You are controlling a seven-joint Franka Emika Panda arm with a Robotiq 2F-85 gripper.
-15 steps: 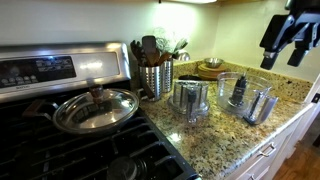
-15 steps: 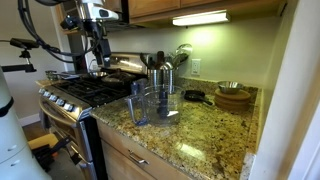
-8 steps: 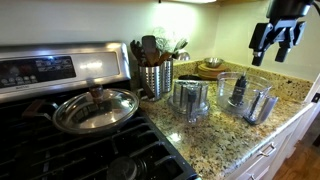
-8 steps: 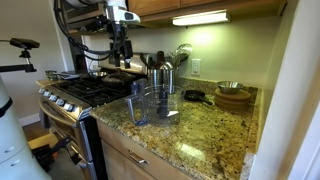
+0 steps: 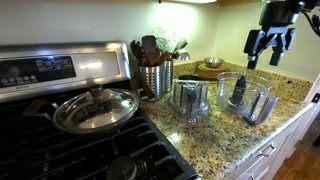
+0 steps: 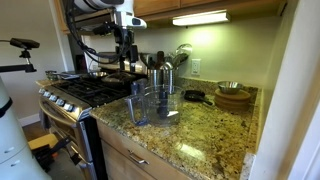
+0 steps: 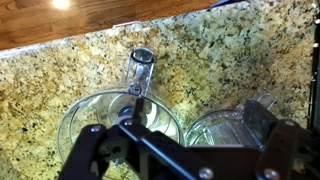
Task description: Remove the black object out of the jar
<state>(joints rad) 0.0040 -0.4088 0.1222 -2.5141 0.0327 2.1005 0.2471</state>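
Observation:
A clear jar with a handle (image 5: 247, 98) stands on the granite counter, with a black object (image 5: 238, 93) upright inside it. The jar also shows in an exterior view (image 6: 141, 103). In the wrist view the jar (image 7: 95, 112) lies below me, handle pointing up, and the black object (image 7: 131, 107) is partly hidden by my gripper's body. My gripper (image 5: 266, 48) hangs open and empty in the air above and behind the jar. It also shows in an exterior view (image 6: 127, 58) and in the wrist view (image 7: 178, 128).
A second clear container (image 5: 190, 100) stands beside the jar. A steel utensil holder (image 5: 155, 75) is behind it. A lidded pan (image 5: 95, 108) sits on the stove. A metal bowl on round wooden boards stands at the counter's far end. The counter's front edge (image 5: 250, 150) is close.
My gripper has moved sideways toward the jars and slightly lower, staying open. Nothing on the counter has moved.

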